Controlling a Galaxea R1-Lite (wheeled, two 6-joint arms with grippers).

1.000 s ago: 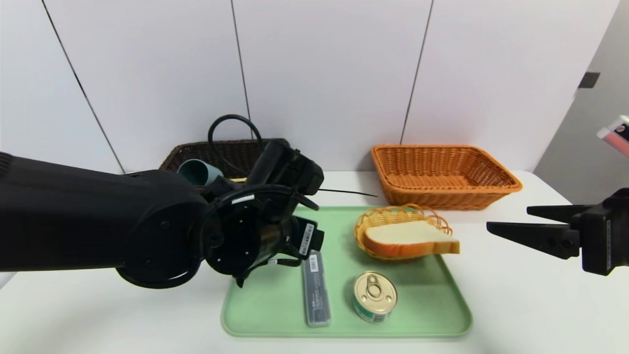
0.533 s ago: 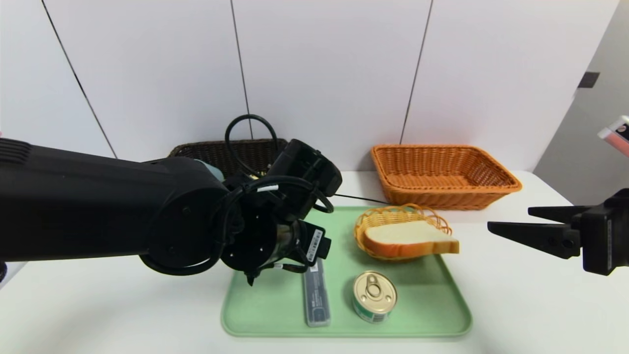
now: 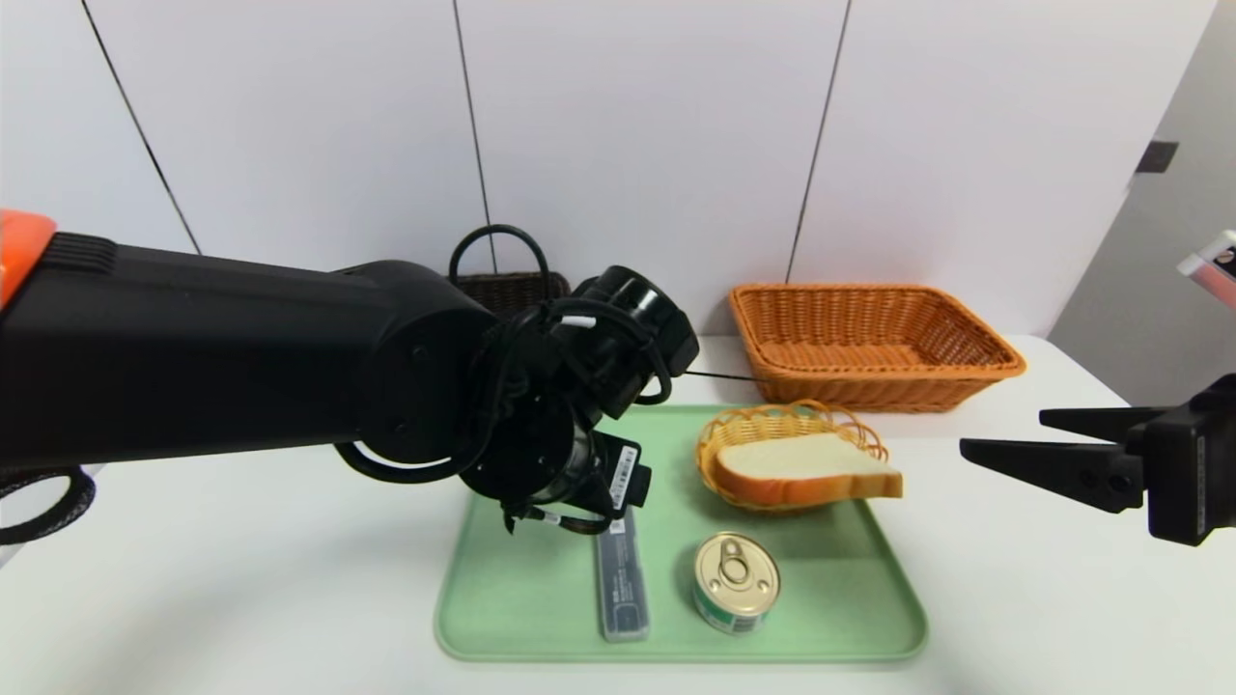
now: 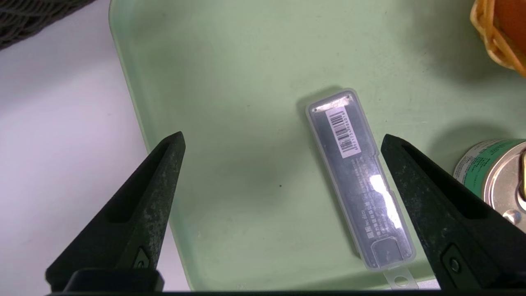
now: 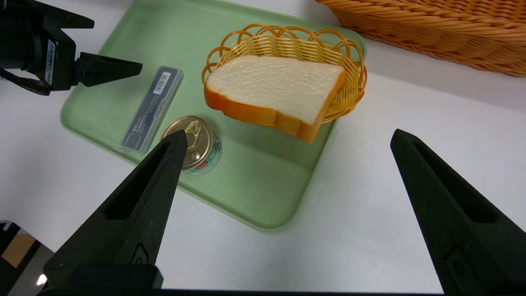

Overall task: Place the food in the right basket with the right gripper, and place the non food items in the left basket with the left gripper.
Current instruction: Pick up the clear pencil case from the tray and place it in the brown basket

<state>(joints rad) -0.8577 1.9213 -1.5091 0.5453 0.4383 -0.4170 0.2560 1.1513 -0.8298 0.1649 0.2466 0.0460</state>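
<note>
On the green tray (image 3: 521, 598) lie a clear plastic case (image 3: 621, 579) with dark contents, a gold-topped can (image 3: 736, 582) and a bread slice (image 3: 806, 468) resting in a small wicker basket (image 3: 772, 420). My left gripper (image 4: 282, 139) hangs open over the tray's left half, and the case (image 4: 357, 176) lies just inside one finger, untouched. In the head view the left arm's wrist hides the fingers. My right gripper (image 3: 1004, 432) stands open and empty over the table, right of the tray. The orange right basket (image 3: 869, 319) is empty. The dark left basket (image 3: 507, 288) is mostly hidden behind the left arm.
The can (image 5: 196, 144) stands close beside the case (image 5: 152, 109). The bread (image 5: 275, 90) overhangs its small basket toward the tray's right rim (image 5: 254, 185). A wall rises right behind both large baskets. White table surrounds the tray.
The left arm has swung rightward and forward over the tray, now covering most of the dark basket and the blue cup in it. The right arm has not moved.
</note>
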